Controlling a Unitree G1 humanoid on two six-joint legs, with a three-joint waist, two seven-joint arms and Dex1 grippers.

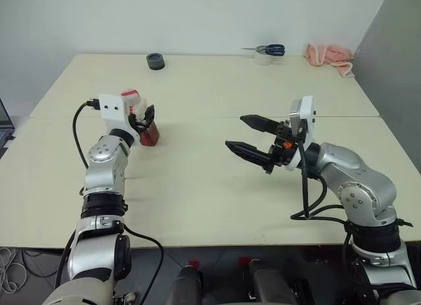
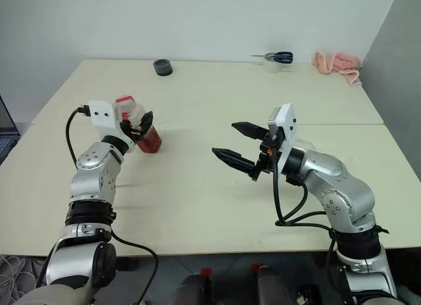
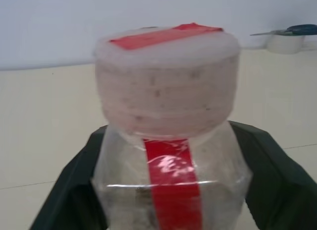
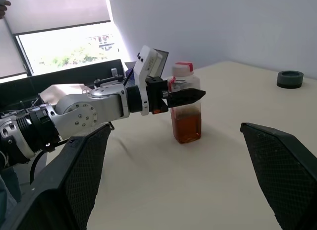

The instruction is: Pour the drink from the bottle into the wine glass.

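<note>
- Bottle (image 2: 147, 135) stands upright on the tabletop (image 2: 210, 187), on your left side, cap (image 3: 166, 79) on, long axis vertical.
- Drink (image 4: 187, 127) fills only the lower part, reddish-brown.
- Left end effector (image 2: 143, 125) sits at the bottle's shoulder, just under the cap, one finger (image 3: 74, 190) on each side. Fingers hug the plastic, but you can't tell from these views whether the grip is firm or only light contact.
- Right end effector (image 2: 238, 144) hangs wide, nothing in it, over the middle of the tabletop, well apart from the bottle and pointing towards it.
- Key relation: the bottle lies left of the right end effector, roughly level with it, and the cap is the part that stands free above the left fingers.
- Your left arm is plainly the nearer one; my read is left holds, right comes across for the cap.
- Wine glass: I can't pick it out, so check its place before you tilt.
</note>
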